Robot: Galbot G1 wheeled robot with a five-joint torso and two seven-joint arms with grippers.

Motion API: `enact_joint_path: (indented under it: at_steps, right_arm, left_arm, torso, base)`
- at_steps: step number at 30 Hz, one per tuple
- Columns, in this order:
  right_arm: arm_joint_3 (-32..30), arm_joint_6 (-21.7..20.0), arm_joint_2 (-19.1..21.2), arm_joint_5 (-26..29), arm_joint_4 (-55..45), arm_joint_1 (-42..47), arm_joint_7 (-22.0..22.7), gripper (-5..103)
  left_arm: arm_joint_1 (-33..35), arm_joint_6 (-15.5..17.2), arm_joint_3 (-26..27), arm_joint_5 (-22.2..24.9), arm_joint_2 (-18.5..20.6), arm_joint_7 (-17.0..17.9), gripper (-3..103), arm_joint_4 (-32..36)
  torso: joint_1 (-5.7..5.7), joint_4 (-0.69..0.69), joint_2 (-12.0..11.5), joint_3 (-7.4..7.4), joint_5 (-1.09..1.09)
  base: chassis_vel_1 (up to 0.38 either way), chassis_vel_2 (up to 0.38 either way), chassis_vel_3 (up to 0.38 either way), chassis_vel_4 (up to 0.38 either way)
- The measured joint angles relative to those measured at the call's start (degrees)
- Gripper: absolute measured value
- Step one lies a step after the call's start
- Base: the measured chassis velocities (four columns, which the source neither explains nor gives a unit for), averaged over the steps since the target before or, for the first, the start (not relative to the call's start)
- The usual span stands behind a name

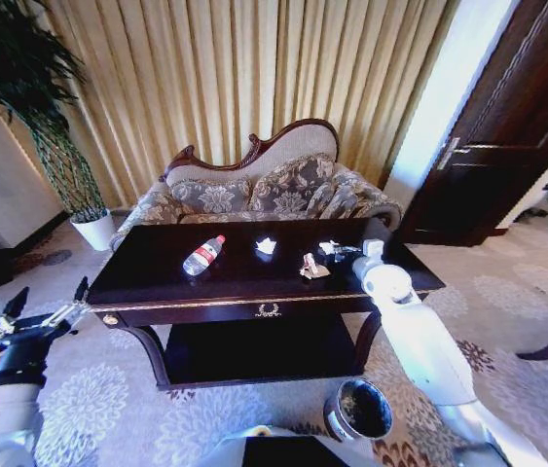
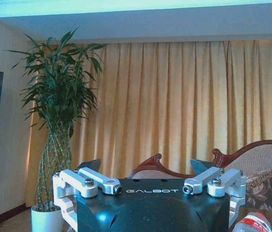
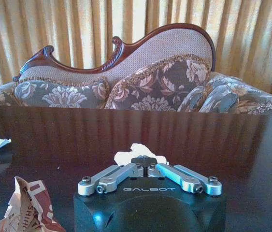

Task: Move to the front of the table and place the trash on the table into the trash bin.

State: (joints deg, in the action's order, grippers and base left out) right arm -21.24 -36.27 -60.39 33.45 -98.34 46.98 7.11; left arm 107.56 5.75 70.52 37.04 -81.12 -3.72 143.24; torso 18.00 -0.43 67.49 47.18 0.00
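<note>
Standing before the robot is the large dark glossy wooden tabletop [image 1: 157, 268] with gold trim along its front edge and a gold ornament on the drawer; behind its far edge sits a floral upholstered sofa with a carved wooden back [image 1: 264, 185], and a tall green potted plant in a white pot [image 1: 59, 146] stands off its far left corner. On the carpet below the front right corner of the tabletop is the small round grey trash bin with a black liner [image 1: 359, 410]. The small clear plastic bottle with a red cap and label [image 1: 202, 256] lies on its side left of the tabletop's middle. A white crumpled paper scrap [image 1: 266, 246] lies near the centre, a printed crumpled wrapper [image 1: 312, 268] nearer the front edge, and another white crumpled scrap [image 1: 329, 247] toward the right edge. The right gripper [image 3: 146, 160] is over the right part of the tabletop, its fingers drawn together at that white scrap, apparently pinching it. The left gripper [image 1: 48, 297] hangs off the tabletop's left edge, above the carpet, its fingers spread apart.
</note>
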Motion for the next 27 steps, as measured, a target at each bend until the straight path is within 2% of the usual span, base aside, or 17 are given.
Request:
enact_joint_path:
  at_steps: [5,8,10,12,14,16,22,27]
  right_arm:
    - [-3.15,6.17,0.12,3.12,-4.7,3.27,0.29,0]
    - [-5.12,7.34,0.43,4.15,-7.55,5.45,0.38,0]
    - [-9.38,9.24,1.25,4.92,-12.22,9.91,0.3,0]
    - [-10.39,9.72,1.45,4.95,-13.2,11.23,0.26,0]
    - [-15.6,12.43,2.4,5.05,-18.68,19.49,-0.09,0]
    - [-18.97,12.93,2.22,5.54,-22.78,25.18,-1.43,0]
    - [-24.42,14.92,-0.02,5.65,-29.95,34.12,-2.12,0]
    - [-26.6,16.19,-1.88,5.74,-35.86,40.33,-2.13,0]
  left_arm:
    - [-0.43,-0.04,-0.59,-0.02,-0.06,0.02,100,-0.01]
    - [-0.64,-0.04,-0.81,-0.05,-0.12,0.04,100,0.0]
    - [-0.98,-0.05,-1.32,-0.18,-0.23,0.12,100,-0.01]
    - [-1.07,-0.05,-1.51,-0.24,-0.25,0.18,100,-0.01]
    - [-1.71,0.01,-2.43,-0.69,-0.29,0.85,100,-0.01]
    - [-2.33,0.36,-2.66,-0.66,-0.14,0.95,100,-0.01]
    - [-3.99,1.54,-2.98,-0.35,0.4,1.06,100,-0.01]
    - [-4.76,2.58,-3.21,-0.2,0.85,1.07,100,-0.01]
  torso:
    - [0.0,0.02,0.0,0.0,0.0]
    - [0.0,0.02,0.0,0.0,0.0]
    - [0.0,-0.01,0.0,-0.01,-0.01]
    - [0.0,0.0,0.0,-0.01,-0.02]
    - [-0.01,-0.01,0.01,-0.01,-0.01]
    - [-0.01,0.0,0.01,-0.01,0.0]
    - [-0.01,0.0,0.01,-0.01,-0.01]
    - [-0.01,0.01,0.01,-0.01,0.0]
  base:
    - [0.0,0.0,0.0,0.0]
    - [0.0,0.0,0.0,0.0]
    - [0.0,0.0,0.0,0.0]
    - [0.0,0.0,0.0,0.0]
    - [0.0,0.0,0.0,0.0]
    - [0.0,0.0,0.0,0.0]
    - [0.0,0.0,0.0,0.0]
    - [0.0,0.0,0.0,0.0]
